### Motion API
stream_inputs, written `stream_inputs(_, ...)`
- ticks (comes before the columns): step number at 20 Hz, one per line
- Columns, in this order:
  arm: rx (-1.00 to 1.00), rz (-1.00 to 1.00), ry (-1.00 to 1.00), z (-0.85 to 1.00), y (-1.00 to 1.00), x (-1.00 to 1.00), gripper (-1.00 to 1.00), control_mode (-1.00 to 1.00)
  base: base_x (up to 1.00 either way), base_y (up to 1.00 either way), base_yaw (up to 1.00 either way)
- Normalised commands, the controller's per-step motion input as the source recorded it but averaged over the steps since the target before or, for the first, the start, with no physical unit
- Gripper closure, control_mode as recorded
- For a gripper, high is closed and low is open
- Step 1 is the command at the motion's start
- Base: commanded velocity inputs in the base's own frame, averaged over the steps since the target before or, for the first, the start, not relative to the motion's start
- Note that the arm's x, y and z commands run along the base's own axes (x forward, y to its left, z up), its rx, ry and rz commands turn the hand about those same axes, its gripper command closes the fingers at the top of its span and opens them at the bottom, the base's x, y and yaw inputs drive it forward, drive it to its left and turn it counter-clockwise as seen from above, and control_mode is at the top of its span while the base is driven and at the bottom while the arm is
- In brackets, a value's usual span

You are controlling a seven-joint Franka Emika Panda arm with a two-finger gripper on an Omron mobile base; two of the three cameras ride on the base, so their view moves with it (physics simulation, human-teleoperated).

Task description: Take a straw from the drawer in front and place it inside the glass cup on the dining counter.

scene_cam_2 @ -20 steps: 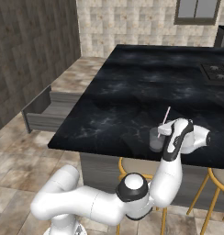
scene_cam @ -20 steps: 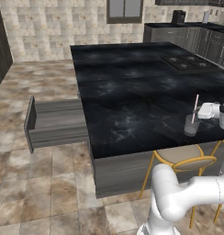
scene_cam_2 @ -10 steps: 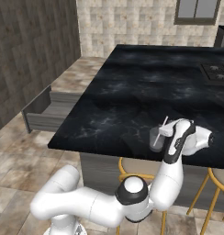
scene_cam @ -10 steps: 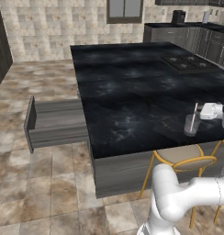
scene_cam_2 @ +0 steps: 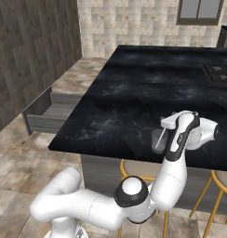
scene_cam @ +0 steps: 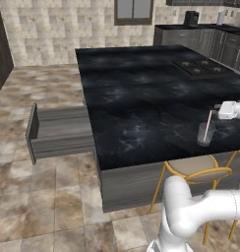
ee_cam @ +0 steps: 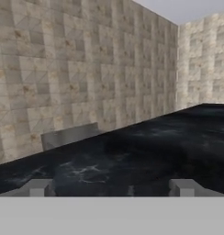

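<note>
At nine o'clock the drawer [scene_cam: 60,130] stands pulled out. At three o'clock on the dining counter [scene_cam: 141,93] the straw [scene_cam: 207,125] leans inside the glass cup [scene_cam: 205,134]. Beside it, the gripper [ee_cam: 111,187] is spread wide, empty. Placement looks done; only withdrawal remains.

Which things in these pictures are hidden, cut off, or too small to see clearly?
- Glass cup, right base view: its right side is hidden behind the arm; only the lower part of the straw can be made out there.
- Straw, left base view: its lower end is blurred inside the cup.
- Drawer, left base view: the part under the dining counter is hidden.
- Pincer, hand view: the fingertips are cut off by the bottom band.
</note>
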Motion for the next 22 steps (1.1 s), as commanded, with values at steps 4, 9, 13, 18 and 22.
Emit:
stream_inputs(4, -0.01, 0.0, 0.0, 0.92, 0.07, -0.64, -1.0, -1.0, 0.0, 0.0, 0.0)
stream_inputs(9, -0.1, 0.0, 0.0, 0.85, 0.32, -0.74, -1.0, -1.0, 0.0, 0.0, 0.0)
stream_inputs(13, -0.24, 0.01, 0.0, 0.71, 0.74, -0.91, -1.0, -1.0, 0.0, 0.0, 0.0)
stream_inputs(18, -0.47, 0.1, 0.0, 0.45, 1.0, -0.92, -1.0, -1.0, 0.0, 0.0, 0.0)
stream_inputs(22, -0.53, 0.14, 0.0, 0.3, 1.0, -0.94, -1.0, -1.0, 0.0, 0.0, 0.0)
